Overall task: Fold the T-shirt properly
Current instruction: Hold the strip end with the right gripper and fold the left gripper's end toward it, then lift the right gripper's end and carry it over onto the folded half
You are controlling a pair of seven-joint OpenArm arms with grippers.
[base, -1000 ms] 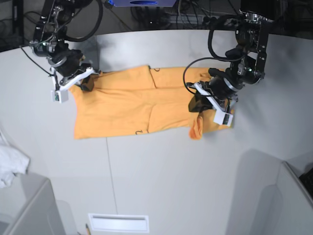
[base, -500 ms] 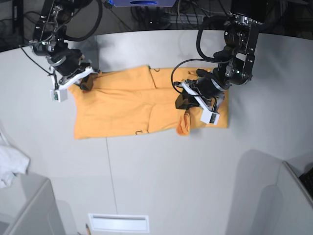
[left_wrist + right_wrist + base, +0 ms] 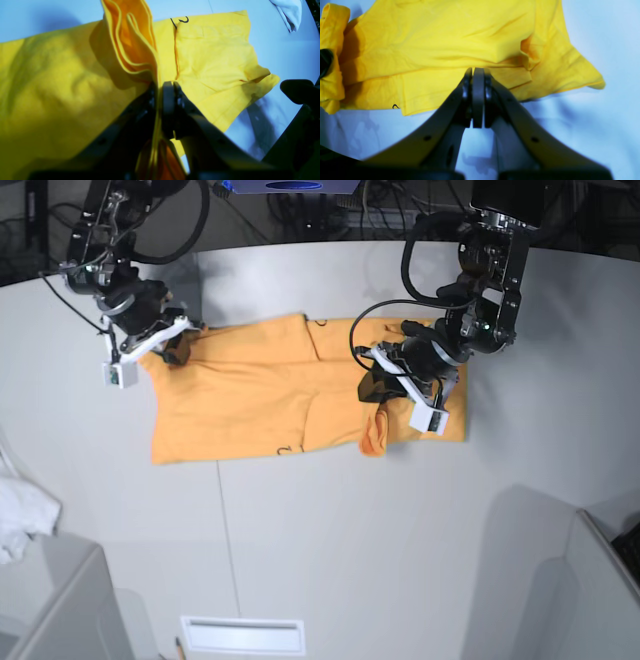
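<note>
While the T-shirt [image 3: 270,395] lies spread on the tabletop [image 3: 330,530], the left tool [image 3: 162,87] is closed on a raised bunch of its edge, probably for folding it across; the right tool [image 3: 475,72] is closed at the opposite edge, apparently anchoring it.

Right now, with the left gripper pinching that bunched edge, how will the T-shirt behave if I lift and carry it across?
Probably floppy: the T-shirt bunches into soft folds above the left gripper. Layers may slide apart, since several edges fan out. Likely light, draping and dragging across the table.
</note>
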